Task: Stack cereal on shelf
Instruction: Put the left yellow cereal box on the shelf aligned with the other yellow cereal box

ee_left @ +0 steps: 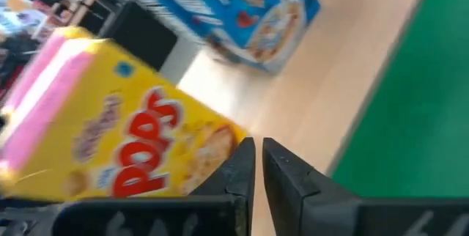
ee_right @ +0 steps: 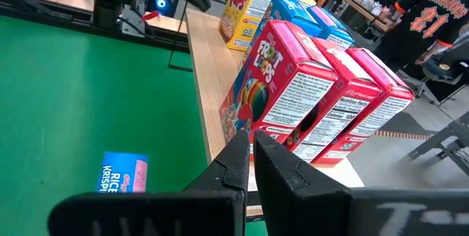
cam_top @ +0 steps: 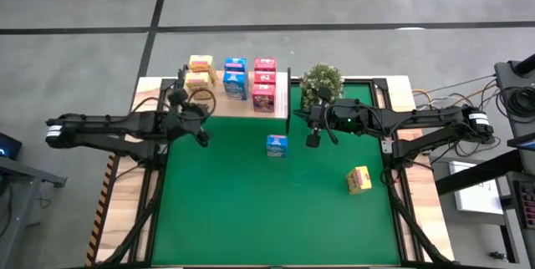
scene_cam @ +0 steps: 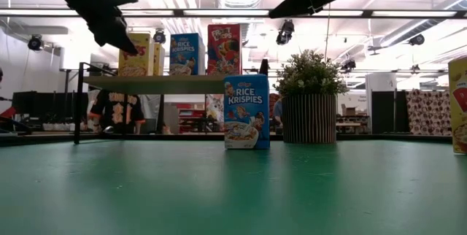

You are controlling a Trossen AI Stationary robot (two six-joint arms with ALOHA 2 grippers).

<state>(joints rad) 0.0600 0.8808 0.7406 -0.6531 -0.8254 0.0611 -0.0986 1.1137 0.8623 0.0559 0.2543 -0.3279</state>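
The light-wood shelf (cam_top: pixel 288 102) stands at the mat's far edge. It carries yellow boxes (cam_top: pixel 200 73), blue boxes (cam_top: pixel 235 78) and pink-red boxes (cam_top: pixel 264 83). One blue cereal box (cam_top: pixel 277 145) stands upright on the mat (scene_cam: pixel 246 111). A yellow box (cam_top: pixel 359 180) stands on the mat toward the right. My left gripper (cam_top: pixel 201 136) hovers shut off the shelf's near left corner, with the yellow Pops box (ee_left: pixel 124 155) just ahead (ee_left: pixel 258 155). My right gripper (cam_top: pixel 313 139) hangs shut above the mat, right of the blue box, facing the pink-red boxes (ee_right: pixel 308 89).
A small potted plant (cam_top: pixel 322 83) sits on the mat right of the shelf, just beyond my right gripper. The green mat (cam_top: pixel 251 219) lies open toward the near edge. Wooden table borders (cam_top: pixel 125 202) and cables (cam_top: pixel 435 98) flank the mat. People show in the room behind.
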